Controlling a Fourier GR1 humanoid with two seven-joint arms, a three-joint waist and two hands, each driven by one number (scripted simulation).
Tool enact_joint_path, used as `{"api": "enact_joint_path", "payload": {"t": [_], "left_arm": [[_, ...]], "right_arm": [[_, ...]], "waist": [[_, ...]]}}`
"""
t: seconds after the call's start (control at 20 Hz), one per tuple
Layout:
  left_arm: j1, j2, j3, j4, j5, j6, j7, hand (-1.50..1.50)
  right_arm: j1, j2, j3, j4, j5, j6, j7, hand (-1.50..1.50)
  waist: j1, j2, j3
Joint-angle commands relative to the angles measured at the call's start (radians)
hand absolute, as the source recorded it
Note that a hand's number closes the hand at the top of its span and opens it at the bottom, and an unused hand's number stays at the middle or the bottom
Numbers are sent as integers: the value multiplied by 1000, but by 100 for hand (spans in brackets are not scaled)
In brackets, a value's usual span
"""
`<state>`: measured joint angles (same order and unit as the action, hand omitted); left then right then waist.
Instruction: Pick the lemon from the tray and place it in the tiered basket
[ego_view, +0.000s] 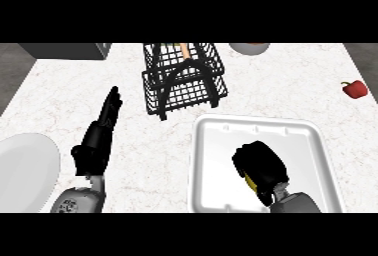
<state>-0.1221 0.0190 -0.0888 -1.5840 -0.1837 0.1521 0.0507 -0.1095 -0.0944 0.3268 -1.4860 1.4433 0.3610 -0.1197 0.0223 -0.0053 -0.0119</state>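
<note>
A white tray (221, 125) lies on the counter at the lower right. My right hand (258, 167) is over the tray, fingers curled round the lemon (253, 185), of which only a small yellow patch shows under the hand. The black wire tiered basket (184, 77) stands behind the tray at the top centre, with a pale orange item in its far part. My left hand (100, 135) rests at the left with its fingers straight, pointing away, holding nothing.
A red bell pepper (355, 89) lies at the far right. A white plate (26, 170) sits at the lower left edge. A grey box (66, 50) is at the top left, and a round bowl (249, 48) to the right of the basket's far end.
</note>
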Motion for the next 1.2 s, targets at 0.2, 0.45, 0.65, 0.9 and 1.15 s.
{"api": "enact_joint_path", "payload": {"t": [0.2,0.45,0.65,0.9,1.15], "left_arm": [[-66,-18,-10,27,-7,3,20,0],[-63,-11,-12,35,0,-7,15,0],[-84,-17,-13,38,6,-2,27,0],[-61,-4,1,61,3,1,5,0],[-27,-11,-14,70,-5,11,-20,0]], "right_arm": [[-112,92,276,35,2,111,589,150],[-272,94,375,53,-164,64,912,150],[-380,94,475,-33,-259,54,1146,150],[-595,94,462,-140,-354,92,1329,150],[-791,94,370,-160,-480,143,1423,150]], "waist": [[36,12,12],[46,12,13],[46,6,12],[29,1,10],[22,-1,8]]}}
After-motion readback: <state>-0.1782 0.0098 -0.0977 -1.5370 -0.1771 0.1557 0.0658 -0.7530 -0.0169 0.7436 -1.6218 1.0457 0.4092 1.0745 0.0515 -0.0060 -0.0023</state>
